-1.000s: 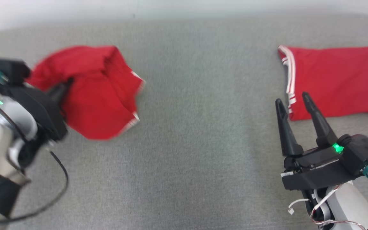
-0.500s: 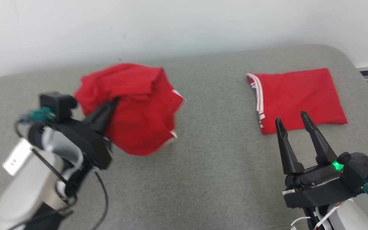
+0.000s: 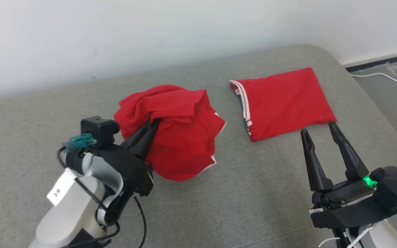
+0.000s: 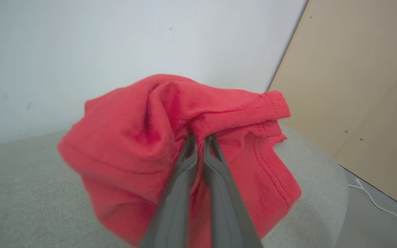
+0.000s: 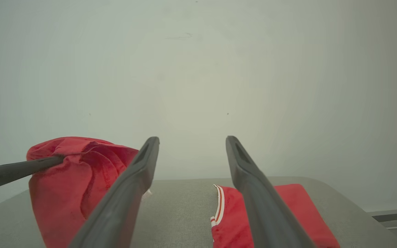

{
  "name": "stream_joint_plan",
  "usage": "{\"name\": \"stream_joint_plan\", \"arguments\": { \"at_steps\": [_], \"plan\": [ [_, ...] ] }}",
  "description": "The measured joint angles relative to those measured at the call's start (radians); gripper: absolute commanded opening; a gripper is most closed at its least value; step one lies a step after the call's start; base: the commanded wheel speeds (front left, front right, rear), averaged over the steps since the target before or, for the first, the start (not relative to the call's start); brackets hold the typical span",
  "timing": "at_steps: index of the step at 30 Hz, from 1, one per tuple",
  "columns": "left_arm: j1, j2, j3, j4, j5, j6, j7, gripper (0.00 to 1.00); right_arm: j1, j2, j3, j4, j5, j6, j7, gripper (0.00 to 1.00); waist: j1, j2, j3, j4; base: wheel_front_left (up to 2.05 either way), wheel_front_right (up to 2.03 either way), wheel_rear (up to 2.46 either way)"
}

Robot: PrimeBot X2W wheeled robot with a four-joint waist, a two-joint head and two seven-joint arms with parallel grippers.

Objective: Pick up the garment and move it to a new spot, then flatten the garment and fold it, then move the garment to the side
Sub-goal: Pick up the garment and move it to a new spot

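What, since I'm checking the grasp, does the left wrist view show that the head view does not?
Left wrist view: the left gripper shut on a fold of the crumpled garment, the stitched hem close up, and a beige panel at the right. Head view: a folded garment with white stripes lying flat, and the open right gripper near it. Both: the crumpled garment in the left gripper, the grey cushion and the white wall.

Bunched garment (image 3: 184, 151) left of folded garment (image 3: 284, 100)
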State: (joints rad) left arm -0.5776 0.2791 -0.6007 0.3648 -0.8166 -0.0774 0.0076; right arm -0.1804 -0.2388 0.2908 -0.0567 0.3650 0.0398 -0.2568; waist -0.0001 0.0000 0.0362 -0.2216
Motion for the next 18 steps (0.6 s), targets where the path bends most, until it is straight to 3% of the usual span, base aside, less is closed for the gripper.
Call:
{"name": "stream_joint_plan", "arguments": {
  "at_steps": [14,16,17,18],
  "plan": [
    [-0.094,-0.065,-0.024,0.259,0.029,0.005,-0.055,0.00,-0.007,0.007,-0.008,-0.012,-0.006,0.005,0.000,1.00,0.0002,0.0001,0.068,-0.064,0.00,0.00,0.00],
    [-0.101,-0.071,-0.026,0.287,0.031,-0.003,-0.064,0.47,-0.013,0.007,-0.015,-0.010,-0.006,0.005,0.000,1.00,0.0003,0.0001,0.076,-0.069,0.00,0.00,0.00],
    [-0.102,-0.076,-0.026,0.299,0.030,-0.004,-0.071,0.85,-0.013,0.008,-0.017,-0.006,-0.006,0.005,0.000,1.00,0.0003,0.0000,0.079,-0.071,0.00,0.00,0.00],
    [-0.104,-0.080,-0.027,0.312,0.030,-0.012,-0.072,1.00,-0.013,0.008,-0.018,-0.002,-0.006,0.005,0.000,1.00,0.0003,0.0000,0.082,-0.072,0.00,0.00,0.00]
  ]
}}
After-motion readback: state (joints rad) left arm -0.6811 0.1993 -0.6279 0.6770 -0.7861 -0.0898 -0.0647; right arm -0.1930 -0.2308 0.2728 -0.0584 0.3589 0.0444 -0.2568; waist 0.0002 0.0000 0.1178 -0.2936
